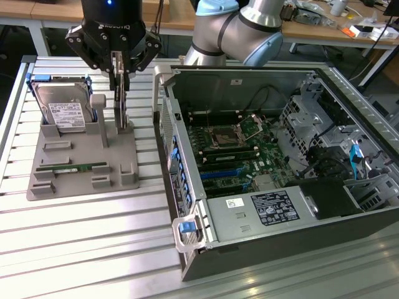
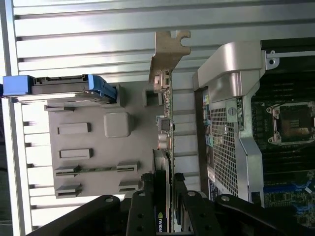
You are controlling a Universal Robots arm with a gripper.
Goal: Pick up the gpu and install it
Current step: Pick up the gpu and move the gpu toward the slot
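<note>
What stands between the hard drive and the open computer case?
In the exterior view, the gpu stands on edge there on the grey tray, with the end effector closed on it, beside a grey post.

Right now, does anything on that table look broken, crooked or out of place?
Nothing stands out. The gpu stands on edge in the gray holder, straight, with the gripper shut on it. The hard drive and memory stick sit in their own slots of that holder. The computer case lies open beside it.

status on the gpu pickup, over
gripper shut on gpu. gpu upright on edge at grey holder, outside the case. hard drive beside it, apart.
</note>
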